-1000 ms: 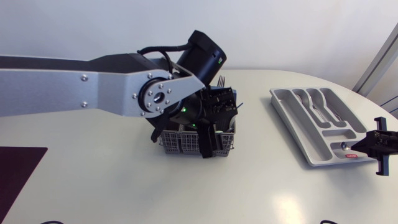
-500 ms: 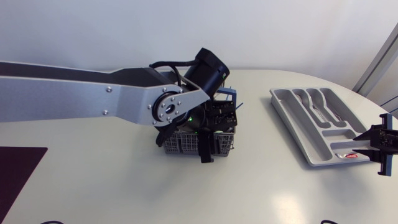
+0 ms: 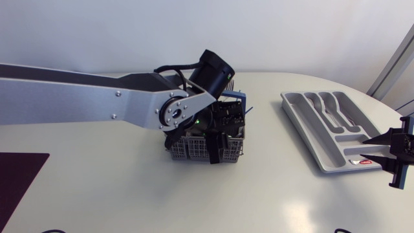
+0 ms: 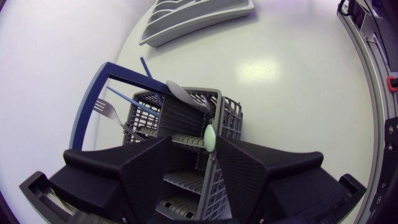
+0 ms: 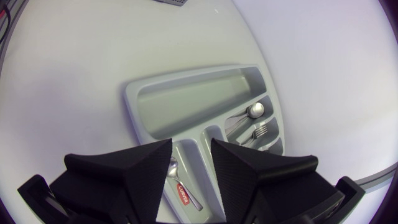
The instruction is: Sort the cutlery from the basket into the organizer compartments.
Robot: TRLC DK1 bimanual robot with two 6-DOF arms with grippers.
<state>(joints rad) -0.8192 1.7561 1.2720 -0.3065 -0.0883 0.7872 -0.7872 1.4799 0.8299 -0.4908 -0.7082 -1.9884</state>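
Head view has my left arm (image 3: pixel 77 97) coming in from the left edge and reaching to the middle of the frame, where its end hangs over the grey cutlery basket (image 3: pixel 187 149). The basket stands on the white counter (image 3: pixel 116 194), well apart from the grey organizer (image 3: pixel 301 127) at the right of the frame. My right hand (image 3: pixel 369 147) sits at the right edge, its tips over the near end of the organizer.

From the left wrist view, my left hand (image 4: pixel 194 142) is spread just above the basket's cells. A pale green handle (image 4: pixel 210 135) stands up between the fingers, close to one of them and not pinched from both sides. Ahead of the hand, a fork (image 4: pixel 107 110), a spoon bowl (image 4: pixel 178 92) and thin blue handles (image 4: pixel 127 99) stick up from the basket, some inside and some beside its raised dark blue hoop (image 4: pixel 87 112).

From the right wrist view, my right hand is spread and holds nothing. Below the gap between its fingers a spoon (image 5: pixel 174 168) lies in an organizer compartment beside a red label (image 5: pixel 182 193). Ahead of the hand, another spoon (image 5: pixel 250 113) and a second fork (image 5: pixel 264 129) lie in neighbouring slots next to the long compartment.
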